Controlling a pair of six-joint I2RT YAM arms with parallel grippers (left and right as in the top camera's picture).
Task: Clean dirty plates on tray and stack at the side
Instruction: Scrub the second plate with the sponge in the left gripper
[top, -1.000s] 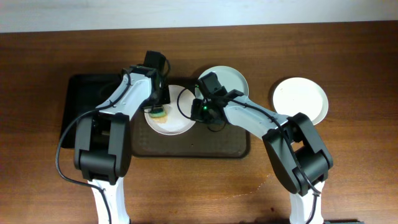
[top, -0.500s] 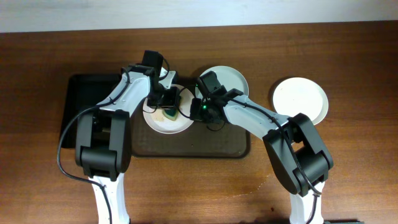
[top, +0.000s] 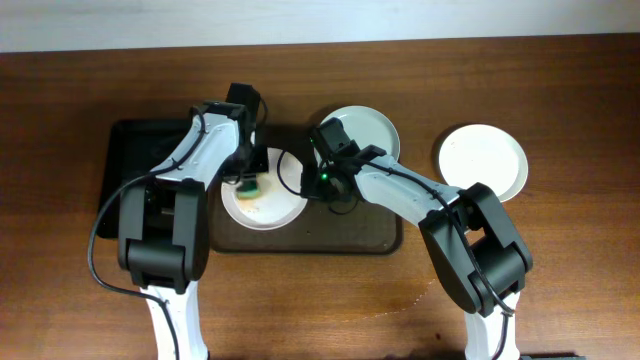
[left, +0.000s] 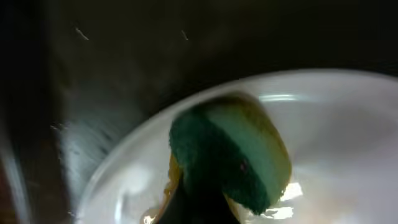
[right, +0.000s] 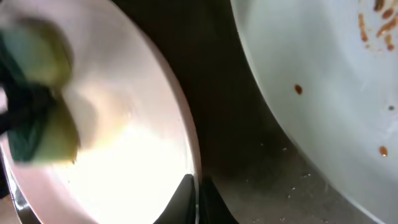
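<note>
- Left gripper is clamped on a green-and-yellow sponge, pressed into the near plate at centre-left of the overhead frame, on the tray.
- Right gripper pinches that plate's rim (fingers closed on it).
- Smeared plate sits upper centre; third plate lies at right on the table.

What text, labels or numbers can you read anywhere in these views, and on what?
None readable. No print shows on the sponge, the scrubbed plate, the smeared plate, the plate on the table, the brown tray or the black tray. Both wrist views are blurred close-ups.
</note>
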